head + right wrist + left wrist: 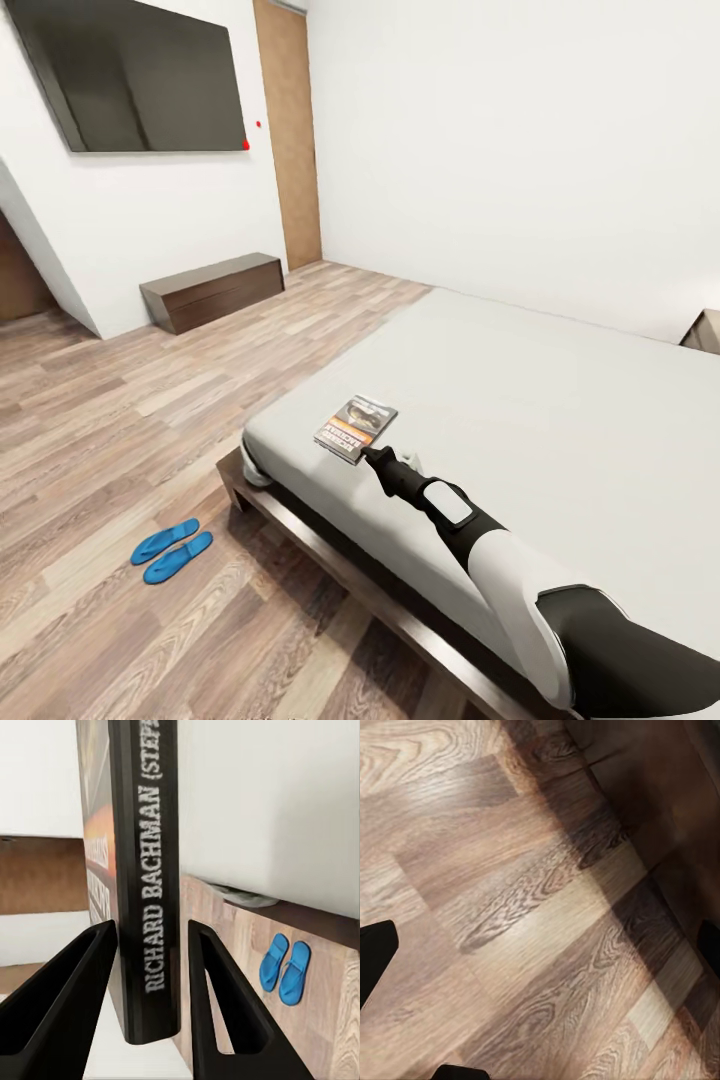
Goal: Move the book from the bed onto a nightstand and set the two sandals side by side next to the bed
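Note:
The book (355, 428) is held up near the corner of the bed (580, 400) above its light-grey mattress. My right gripper (366, 455) holds the book's near edge. In the right wrist view the book's dark spine (154, 870) with white lettering stands between the two black fingers (82, 982), which sit close against both sides. The two blue sandals (172, 549) lie side by side on the wood floor just off the bed's corner, and show again as the sandals (285, 967) past the book. My left gripper (540, 952) hangs open over bare floor planks.
A long low dark cabinet (212, 290) stands against the far wall under a wall-mounted TV (140, 70), beside a wooden door (290, 130). A corner of a wooden piece of furniture (705, 332) shows beyond the bed at the far right. Floor planks stretch left of the bed.

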Available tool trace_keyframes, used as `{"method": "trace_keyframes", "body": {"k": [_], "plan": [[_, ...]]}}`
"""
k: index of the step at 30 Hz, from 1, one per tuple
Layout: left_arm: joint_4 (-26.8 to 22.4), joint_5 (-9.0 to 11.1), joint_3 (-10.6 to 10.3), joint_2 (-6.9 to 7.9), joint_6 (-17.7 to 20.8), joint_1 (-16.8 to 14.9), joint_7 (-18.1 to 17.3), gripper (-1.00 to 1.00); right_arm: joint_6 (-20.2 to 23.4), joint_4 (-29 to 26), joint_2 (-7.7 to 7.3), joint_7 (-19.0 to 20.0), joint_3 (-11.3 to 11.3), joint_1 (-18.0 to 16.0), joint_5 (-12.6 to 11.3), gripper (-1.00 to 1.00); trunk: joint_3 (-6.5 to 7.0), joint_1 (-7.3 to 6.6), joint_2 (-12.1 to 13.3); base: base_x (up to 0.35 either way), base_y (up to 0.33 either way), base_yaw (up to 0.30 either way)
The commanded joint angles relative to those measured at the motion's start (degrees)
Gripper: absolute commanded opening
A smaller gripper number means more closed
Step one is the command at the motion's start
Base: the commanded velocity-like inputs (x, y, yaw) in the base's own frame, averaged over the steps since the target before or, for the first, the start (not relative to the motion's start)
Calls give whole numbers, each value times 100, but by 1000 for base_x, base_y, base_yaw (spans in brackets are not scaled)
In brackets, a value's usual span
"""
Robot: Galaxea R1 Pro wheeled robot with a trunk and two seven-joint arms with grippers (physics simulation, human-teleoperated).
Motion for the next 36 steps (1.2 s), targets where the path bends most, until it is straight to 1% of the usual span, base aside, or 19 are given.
{"method": "trace_keyframes", "body": {"k": [1,5,6,9,10,12,16,21,31,36], "plan": [[5,47,-44,-16,-73,6,10,100,8,1,0,7,17,-5,-49,-100,-4,-1,-2,0,0,238],[5,69,-41,-119,-202,41,157,100,4,1,0,11,17,-7,-49,-100,-4,-1,-2,0,0,238],[5,113,-38,-170,-229,54,238,100,4,1,0,13,17,-6,-49,-100,-4,-1,-2,0,0,238],[5,268,-35,-227,-266,70,373,100,3,1,0,13,17,-5,-49,-100,-4,-1,-2,0,0,238],[5,404,-34,-268,-304,75,443,100,3,1,0,11,17,-5,-49,-100,-4,-1,-2,0,0,239],[2,524,-34,-307,-352,79,488,100,3,1,0,9,18,-5,-46,-100,-4,-1,-2,0,0,239],[-2,680,-33,-361,-452,84,542,100,3,1,0,11,23,-5,-43,-100,-4,-1,-2,0,0,238],[-3,737,-33,-385,-492,85,562,100,3,1,0,10,25,-6,-41,-100,-4,-1,-2,0,0,238],[-11,756,-41,-404,-499,86,571,100,3,1,0,9,27,-7,-41,-100,-4,-1,-2,0,0,238],[-12,757,-41,-405,-486,86,576,100,3,1,0,8,91,-7,-41,-100,-4,-1,-2,0,0,238]]}}
